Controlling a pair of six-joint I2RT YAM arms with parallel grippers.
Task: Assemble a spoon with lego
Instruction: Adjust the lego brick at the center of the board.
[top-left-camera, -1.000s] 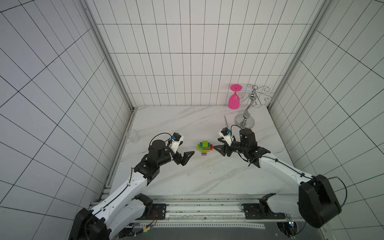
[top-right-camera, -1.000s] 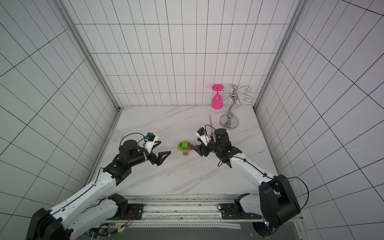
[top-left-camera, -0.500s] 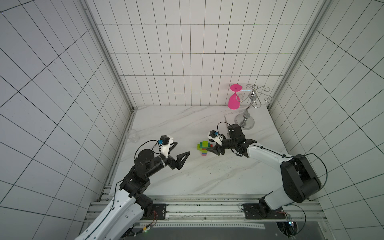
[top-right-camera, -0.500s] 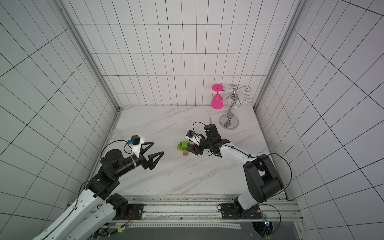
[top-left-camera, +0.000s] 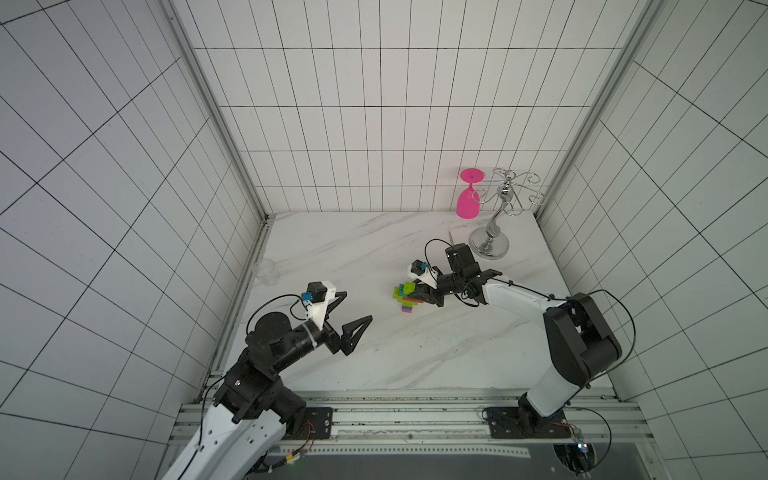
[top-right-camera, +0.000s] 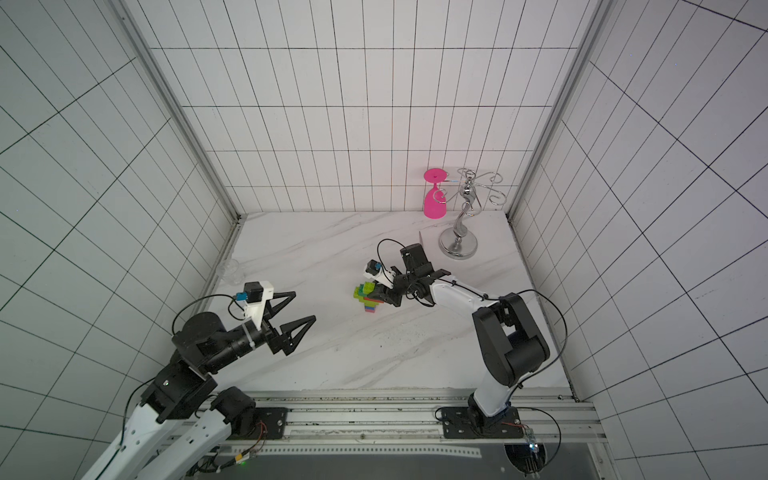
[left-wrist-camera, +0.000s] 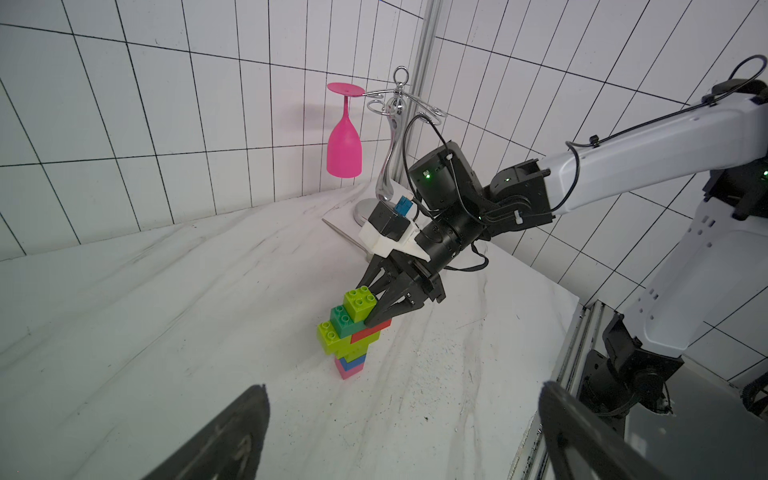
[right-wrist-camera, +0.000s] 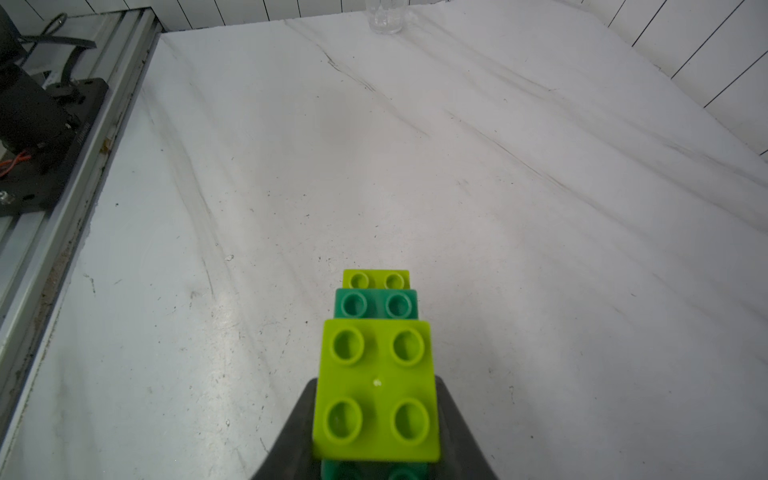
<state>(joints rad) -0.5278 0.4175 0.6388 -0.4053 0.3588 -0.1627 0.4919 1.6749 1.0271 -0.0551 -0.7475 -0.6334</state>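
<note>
The spoon (top-left-camera: 406, 296) (top-right-camera: 367, 297) is a stack of lego bricks near the table's middle. In the left wrist view it (left-wrist-camera: 352, 332) stands on end, slightly tilted, with the pink and blue handle bricks at the marble and the lime, dark-green and red head on top. My right gripper (top-left-camera: 418, 291) (top-right-camera: 380, 293) (left-wrist-camera: 372, 308) is shut on the top lime brick (right-wrist-camera: 376, 386), one finger on each side. My left gripper (top-left-camera: 357, 306) (top-right-camera: 304, 306) (left-wrist-camera: 401, 395) hangs open and empty, well to the left of the spoon.
A pink wine glass (top-left-camera: 467, 203) hangs upside down on a chrome rack (top-left-camera: 489, 245) at the back right, with a thin metal fork (left-wrist-camera: 345, 235) lying beside its base. A clear glass (top-left-camera: 266, 271) stands at the table's left edge. A metal rail (top-left-camera: 395, 415) runs along the front.
My right gripper reached left to the spoon's head and shut on the top lime brick. My left arm drew back, away from the spoon, still open.
</note>
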